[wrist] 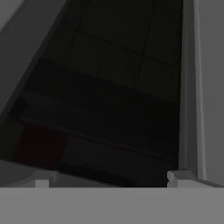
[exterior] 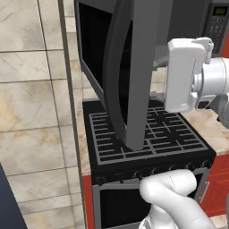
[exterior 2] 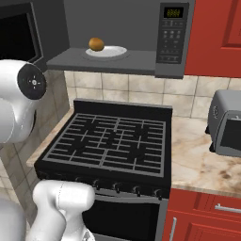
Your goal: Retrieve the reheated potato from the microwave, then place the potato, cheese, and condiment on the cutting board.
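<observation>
The microwave [exterior 2: 172, 35] hangs above the stove with its door [exterior: 134, 67] swung wide open. Inside, the tan-brown potato [exterior 2: 96, 44] rests on a white plate [exterior 2: 115, 52]. The hand's white body [exterior: 185, 76] hovers just right of the door's edge, pointing at it, with the fingers showing between the hand and the door's edge. In the hand view my gripper [wrist: 109, 180] is open, its tips far apart with nothing between them, facing dark glass with a grey door edge [wrist: 192, 87] on the right. The cheese, condiment and cutting board are out of view.
A black gas stove [exterior 2: 113, 141] sits directly below the microwave. A grey toaster oven [exterior 2: 226, 124] stands on the beige counter [exterior 2: 197, 160] to the right. Red cabinets [exterior 2: 216, 33] flank the microwave, and a tiled wall [exterior: 31, 89] runs along the left.
</observation>
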Robot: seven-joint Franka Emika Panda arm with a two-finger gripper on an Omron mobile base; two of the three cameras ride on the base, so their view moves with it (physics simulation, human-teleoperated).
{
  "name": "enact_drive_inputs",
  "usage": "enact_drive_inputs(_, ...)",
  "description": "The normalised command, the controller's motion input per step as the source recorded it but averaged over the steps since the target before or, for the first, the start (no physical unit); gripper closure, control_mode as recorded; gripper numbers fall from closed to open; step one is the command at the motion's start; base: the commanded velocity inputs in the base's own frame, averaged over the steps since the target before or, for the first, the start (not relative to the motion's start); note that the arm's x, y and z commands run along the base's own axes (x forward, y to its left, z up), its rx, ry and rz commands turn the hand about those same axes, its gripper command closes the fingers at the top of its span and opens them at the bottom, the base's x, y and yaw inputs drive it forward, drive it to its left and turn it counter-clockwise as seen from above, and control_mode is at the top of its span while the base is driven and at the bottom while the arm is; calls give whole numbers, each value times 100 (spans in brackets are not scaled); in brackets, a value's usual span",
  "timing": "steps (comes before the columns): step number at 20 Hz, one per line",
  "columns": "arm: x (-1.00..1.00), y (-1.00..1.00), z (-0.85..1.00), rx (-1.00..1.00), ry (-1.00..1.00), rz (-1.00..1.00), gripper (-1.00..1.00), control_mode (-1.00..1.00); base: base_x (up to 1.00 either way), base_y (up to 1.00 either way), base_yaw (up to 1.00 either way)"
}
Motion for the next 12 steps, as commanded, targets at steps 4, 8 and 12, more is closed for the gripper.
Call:
enact_drive_inputs(4, 10, -57, 11, -2, 0, 0, -100, -100, 0, 0, 0)
enact_drive_inputs(8, 12, -58, 7, -11, -1, 0, -100, -100, 0, 0, 0)
enact_drive_inputs(12, 18, -57, 2, -22, -3, 0, -100, -100, 0, 0, 0)
